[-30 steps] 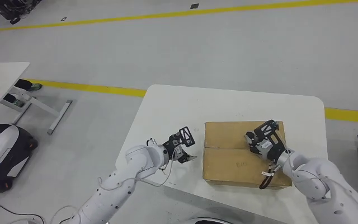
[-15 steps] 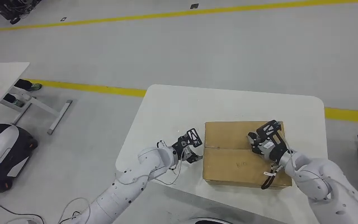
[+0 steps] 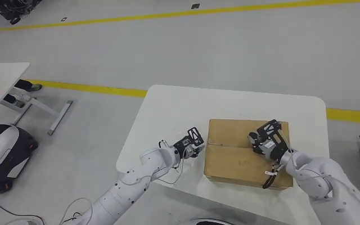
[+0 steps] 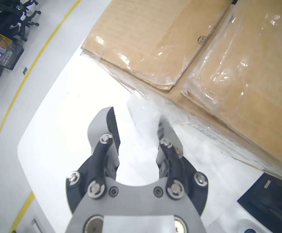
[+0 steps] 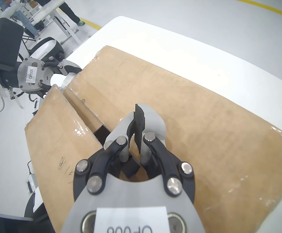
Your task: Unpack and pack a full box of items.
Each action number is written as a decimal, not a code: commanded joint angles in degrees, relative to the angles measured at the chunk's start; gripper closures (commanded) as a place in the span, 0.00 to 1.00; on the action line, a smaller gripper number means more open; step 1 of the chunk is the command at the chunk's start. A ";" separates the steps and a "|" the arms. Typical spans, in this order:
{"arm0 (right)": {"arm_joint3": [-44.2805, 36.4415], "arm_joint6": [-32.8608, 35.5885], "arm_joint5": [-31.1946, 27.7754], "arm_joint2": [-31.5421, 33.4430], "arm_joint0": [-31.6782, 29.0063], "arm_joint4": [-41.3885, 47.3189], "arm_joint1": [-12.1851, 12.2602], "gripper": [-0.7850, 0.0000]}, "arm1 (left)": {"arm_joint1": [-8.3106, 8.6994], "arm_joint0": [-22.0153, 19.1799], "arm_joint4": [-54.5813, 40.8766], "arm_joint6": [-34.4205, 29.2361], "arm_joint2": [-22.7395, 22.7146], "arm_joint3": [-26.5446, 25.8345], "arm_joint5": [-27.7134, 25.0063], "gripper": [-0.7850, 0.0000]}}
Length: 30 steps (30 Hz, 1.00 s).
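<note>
While the taped brown cardboard box (image 3: 239, 160) sits lower right on the white table (image 3: 180, 109), left gripper (image 4: 136, 119) fingers stand apart at its side seam; right gripper (image 5: 138, 114) fingers together over the top seam.

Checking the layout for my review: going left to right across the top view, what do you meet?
The side table → left gripper → box.

Pale grey floor (image 3: 236, 50) spreads round the white, round-cornered tabletop (image 3: 180, 107), crossed by two yellow lines (image 3: 169, 14). A white desk (image 3: 10, 73) on metal legs stands at one side, with black office chairs (image 4: 22, 17) farther off.
</note>
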 commanded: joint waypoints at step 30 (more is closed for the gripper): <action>2.97 0.79 -1.45 -0.63 0.86 -1.09 -1.47 1.00 | 0.51 7.13 7.20 -0.87 -7.48 -12.66 5.68 0.98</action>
